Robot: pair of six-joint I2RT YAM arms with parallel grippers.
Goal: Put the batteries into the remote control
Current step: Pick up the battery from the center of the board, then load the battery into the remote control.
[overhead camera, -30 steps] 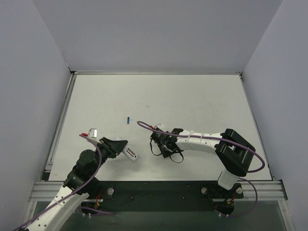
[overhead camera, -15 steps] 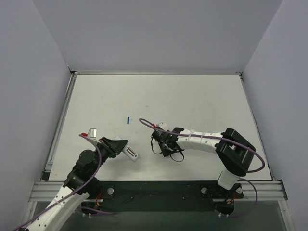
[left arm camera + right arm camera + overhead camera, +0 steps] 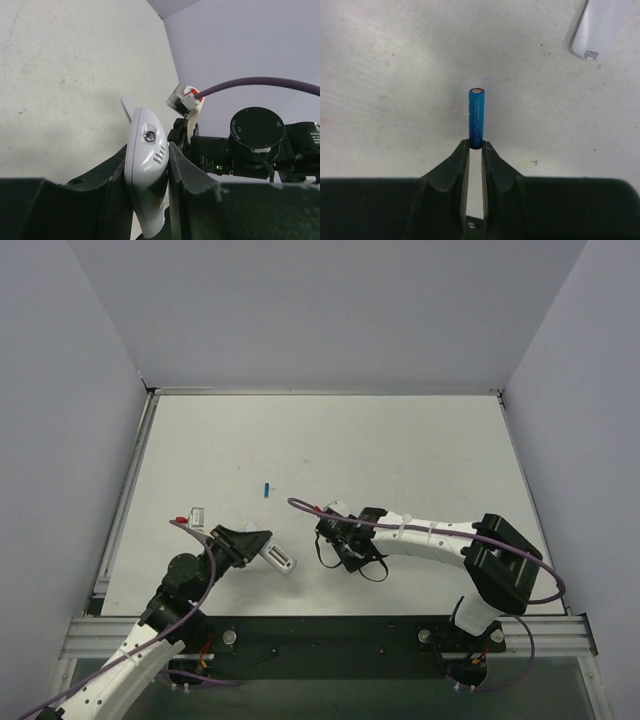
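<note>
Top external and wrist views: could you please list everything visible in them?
table: one, off-white, between pale walls.
remote control: one, white, clamped in the left end effector.
batteries: two, blue; one loose on the table, the other gripped by one end in the right end effector.
plastic piece: one, white, on the table, cut off by the right wrist view's edge.
arms: two, white and black with purple cables, bolted at the table's near edge.

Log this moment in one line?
left jaws: shut on remote control | right jaws: shut on battery | second battery: lying on table
</note>
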